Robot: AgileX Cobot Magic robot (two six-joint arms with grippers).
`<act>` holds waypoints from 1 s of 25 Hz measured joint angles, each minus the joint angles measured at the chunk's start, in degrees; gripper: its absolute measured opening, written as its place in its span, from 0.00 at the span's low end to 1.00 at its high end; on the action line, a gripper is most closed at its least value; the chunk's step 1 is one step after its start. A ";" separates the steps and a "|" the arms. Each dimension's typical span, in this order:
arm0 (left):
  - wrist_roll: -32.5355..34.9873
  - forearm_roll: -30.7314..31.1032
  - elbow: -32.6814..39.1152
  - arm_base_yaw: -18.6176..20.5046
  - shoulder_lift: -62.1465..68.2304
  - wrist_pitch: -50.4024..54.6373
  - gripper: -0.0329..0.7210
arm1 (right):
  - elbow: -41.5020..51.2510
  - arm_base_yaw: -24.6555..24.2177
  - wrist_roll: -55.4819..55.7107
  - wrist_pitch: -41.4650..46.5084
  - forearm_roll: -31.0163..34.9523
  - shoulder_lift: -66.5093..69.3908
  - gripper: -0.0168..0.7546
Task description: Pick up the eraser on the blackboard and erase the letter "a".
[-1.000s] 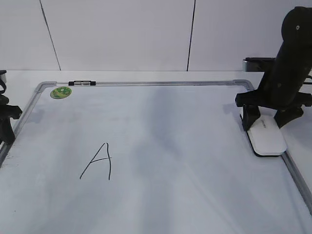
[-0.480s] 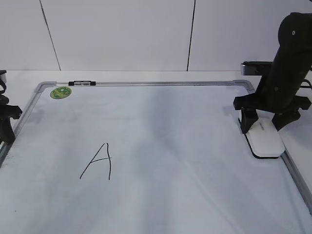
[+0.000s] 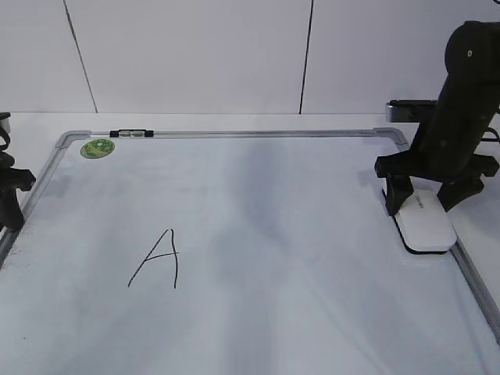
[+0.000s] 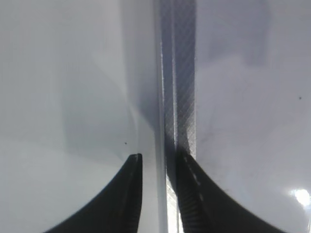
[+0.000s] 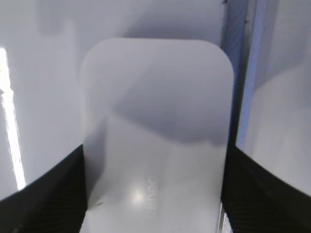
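Observation:
The white eraser (image 3: 428, 228) lies on the blackboard (image 3: 312, 234), close to its right frame. My right gripper (image 3: 424, 203) straddles the eraser's rear end with a finger beside each long side. The right wrist view shows the eraser (image 5: 155, 111) filling the gap between the fingers (image 5: 154, 160). A tall capital "A" (image 3: 156, 262) is drawn at the board's left. No small lowercase "a" shows. My left gripper (image 3: 9, 205) hangs at the board's left edge, its fingers (image 4: 158, 160) nearly together and empty over the frame (image 4: 180, 73).
A round green sticker (image 3: 98, 148) sits in the board's far left corner. A small black-and-silver clip (image 3: 131, 133) sits on the top frame. The right frame rail (image 5: 238, 73) runs just beside the eraser. White table and wall surround the board.
My right gripper has sunk slightly and shifted a little left, and its fingers have opened slightly. The eraser shifted slightly left. The left arm has not moved.

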 joint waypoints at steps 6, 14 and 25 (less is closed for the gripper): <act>0.00 0.07 0.00 0.00 0.00 0.00 0.30 | -0.58 0.00 0.00 1.15 -0.05 0.00 0.84; 0.00 0.07 0.00 0.00 0.00 0.00 0.30 | -6.36 0.00 -0.07 7.18 -0.40 0.00 0.84; 0.00 1.46 -3.54 0.00 0.99 2.25 0.44 | -7.93 0.00 -0.35 11.32 -0.49 -2.57 0.84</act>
